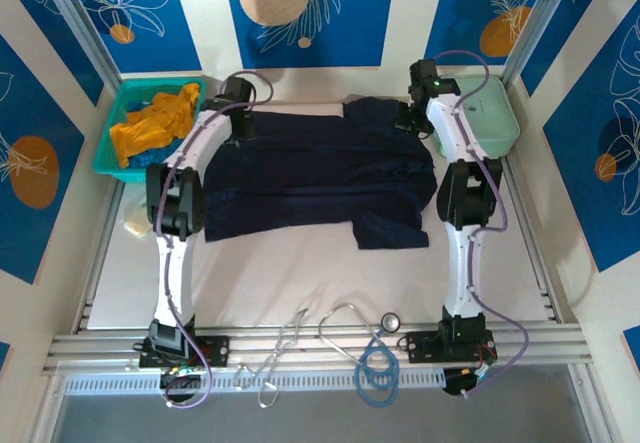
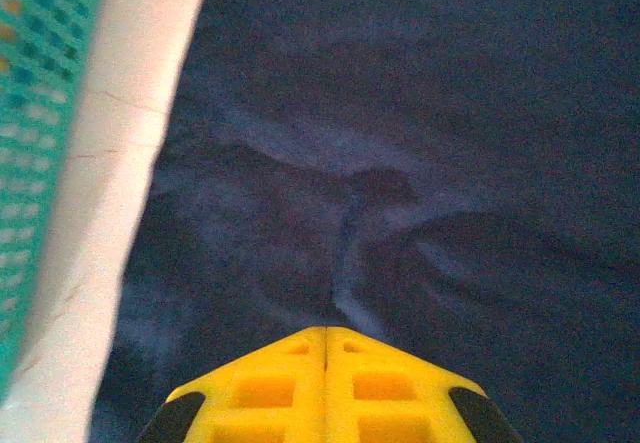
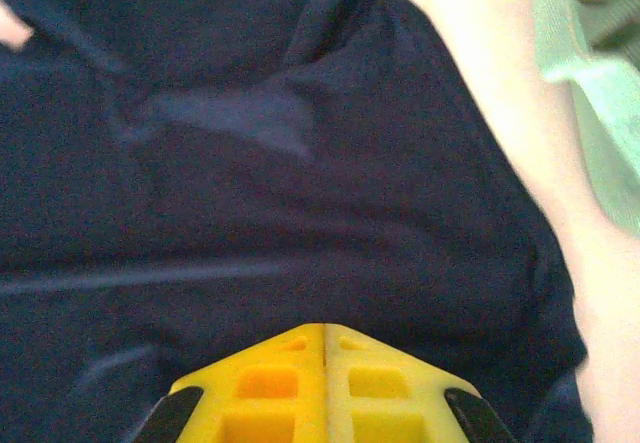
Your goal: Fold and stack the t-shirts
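Large dark navy cloth t-shirt (image 1: 310, 178) lies rumpled across the tabletop's (image 1: 300, 273) far half, not yet folded. Left tool (image 2: 325, 343) and right tool (image 3: 325, 335) are pressed together over its far corners; pinching cloth? Can't tell. Crumpled mustard-orange shirt (image 1: 155, 123) sits in the teal plastic basket (image 1: 110, 168), far-left corner.

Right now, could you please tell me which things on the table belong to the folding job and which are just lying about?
For the job: navy t-shirt; mustard-orange shirt, bunched in the basket.
Lying about: teal basket; mint-green case; stethoscope.
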`<action>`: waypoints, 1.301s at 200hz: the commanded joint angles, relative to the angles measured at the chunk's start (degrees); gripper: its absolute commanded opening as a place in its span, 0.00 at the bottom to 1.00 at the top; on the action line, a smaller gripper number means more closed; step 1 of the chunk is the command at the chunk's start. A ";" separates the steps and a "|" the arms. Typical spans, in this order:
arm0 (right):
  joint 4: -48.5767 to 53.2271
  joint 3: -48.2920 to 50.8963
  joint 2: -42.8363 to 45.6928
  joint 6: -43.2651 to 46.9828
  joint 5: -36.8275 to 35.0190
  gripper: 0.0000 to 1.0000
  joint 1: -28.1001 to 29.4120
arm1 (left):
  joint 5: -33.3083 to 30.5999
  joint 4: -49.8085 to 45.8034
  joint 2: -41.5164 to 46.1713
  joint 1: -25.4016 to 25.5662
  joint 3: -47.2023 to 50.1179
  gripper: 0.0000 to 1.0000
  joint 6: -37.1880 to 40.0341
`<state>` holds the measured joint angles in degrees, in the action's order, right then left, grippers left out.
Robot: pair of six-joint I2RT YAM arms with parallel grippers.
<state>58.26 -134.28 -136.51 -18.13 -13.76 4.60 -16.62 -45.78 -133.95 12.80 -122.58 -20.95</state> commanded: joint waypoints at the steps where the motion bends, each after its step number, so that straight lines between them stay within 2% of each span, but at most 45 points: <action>1: 3.35 -7.25 -7.40 3.24 -0.49 0.00 -1.25 | 0.27 0.22 -4.65 -0.87 -4.24 0.06 -1.56; 29: 3.98 -13.58 -13.94 4.37 -0.04 0.00 -1.64 | 0.32 -0.90 -9.18 -1.81 -8.50 0.06 -4.26; 54: 4.91 -14.09 -16.73 4.07 0.60 0.00 -1.30 | 1.18 -5.41 -13.53 -1.90 -13.25 0.05 -5.76; 116: 8.36 -7.87 -16.08 3.38 -1.46 0.00 -0.65 | 2.01 -8.87 -13.78 -0.12 -7.48 0.00 -6.82; 152: 5.91 2.70 -10.72 3.88 -3.93 0.00 -0.47 | 1.63 -6.50 -9.48 1.97 3.14 0.00 -6.65; 215: -0.19 22.46 0.20 2.82 -7.40 0.00 -1.07 | 2.31 5.89 5.98 6.05 31.95 0.00 -9.63; 260: -2.72 33.13 6.27 1.12 -10.48 0.00 -2.27 | 2.39 10.09 12.85 9.39 45.39 0.00 -11.97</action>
<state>53.78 -107.11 -131.63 -15.44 -21.67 3.55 -17.63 -31.51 -120.75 19.90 -85.54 -30.46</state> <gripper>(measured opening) 0.042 0.062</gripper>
